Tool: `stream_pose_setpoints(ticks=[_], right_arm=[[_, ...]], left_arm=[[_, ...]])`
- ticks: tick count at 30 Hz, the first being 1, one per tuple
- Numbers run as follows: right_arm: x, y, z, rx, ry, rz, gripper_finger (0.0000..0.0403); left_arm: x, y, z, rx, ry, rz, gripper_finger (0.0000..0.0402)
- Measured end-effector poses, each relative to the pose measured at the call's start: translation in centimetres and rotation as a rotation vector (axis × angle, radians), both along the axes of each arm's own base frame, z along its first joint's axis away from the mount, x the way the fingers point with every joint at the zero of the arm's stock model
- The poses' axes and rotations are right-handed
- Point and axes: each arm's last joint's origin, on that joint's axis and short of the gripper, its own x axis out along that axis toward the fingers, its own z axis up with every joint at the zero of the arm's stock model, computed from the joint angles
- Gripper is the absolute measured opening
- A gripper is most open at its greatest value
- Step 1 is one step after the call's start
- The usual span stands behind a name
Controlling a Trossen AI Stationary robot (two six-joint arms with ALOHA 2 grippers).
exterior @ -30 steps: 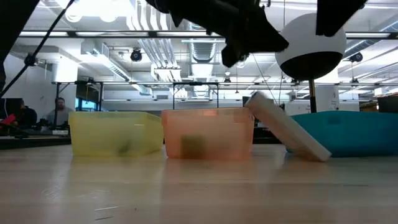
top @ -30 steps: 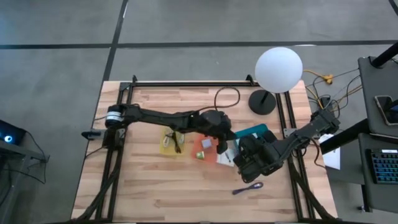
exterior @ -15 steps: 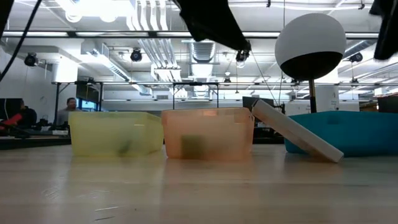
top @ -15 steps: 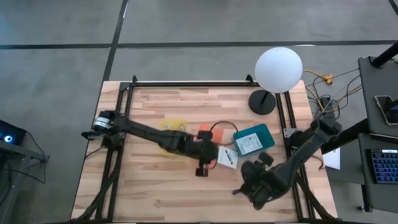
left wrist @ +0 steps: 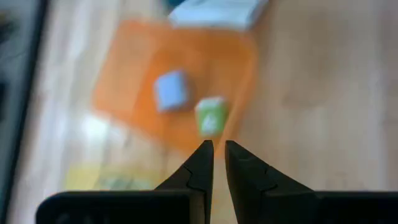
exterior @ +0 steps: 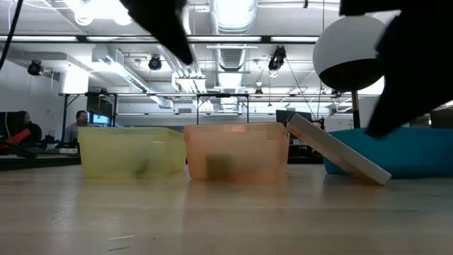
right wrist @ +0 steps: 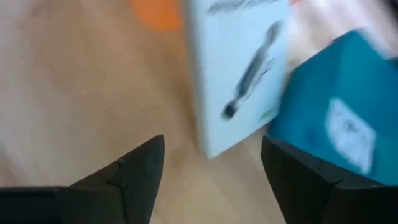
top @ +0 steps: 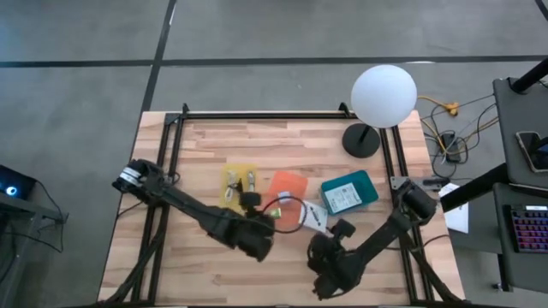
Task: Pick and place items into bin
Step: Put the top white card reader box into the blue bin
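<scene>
High view showed, from left to right, a yellow bin, an orange bin and a teal bin lined up on the wooden table, with a white lamp at the far right corner. Over the previous second both arms had pulled back from the bins toward the near edge of the table. The left end effector now hung near the front of the table, its fingers pressed almost together and holding nothing; its wrist view looked down on the orange bin, where a blue cube and a green cube lay. A white printed card box leaned between the orange and teal bins, resting against the orange one. The right end effector sat lower right of it, fingers newly spread wide and empty, the card box just ahead of them in its wrist view. That retreat suggested one placement was finished; the card box looked like the likely next pick.
</scene>
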Motion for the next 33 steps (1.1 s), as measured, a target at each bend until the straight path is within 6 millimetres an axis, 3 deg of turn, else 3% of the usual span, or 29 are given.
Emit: stream_pose_setpoints(ticks=[7, 16, 22, 33], right_arm=[[0.7, 0.0, 0.1, -0.039, -0.1, -0.079, 0.0278], [2.7, -1.6, -1.1, -0.093, -0.044, -0.027, 0.0276], [3.5, -2.4, -0.7, -0.064, -0.073, -0.079, 0.0269], [4.4, -2.1, -1.1, -0.002, -0.058, -0.027, 0.0267]], left_arm=[[-3.0, 0.1, -0.6, 0.091, 0.07, 0.234, 0.0026], [-5.4, 1.0, -4.1, 0.235, 0.182, 0.24, 0.0026], [-6.3, 1.0, -5.4, 0.272, 0.229, 0.224, 0.0026], [-6.2, 0.9, -5.4, 0.266, 0.214, 0.222, 0.0026]])
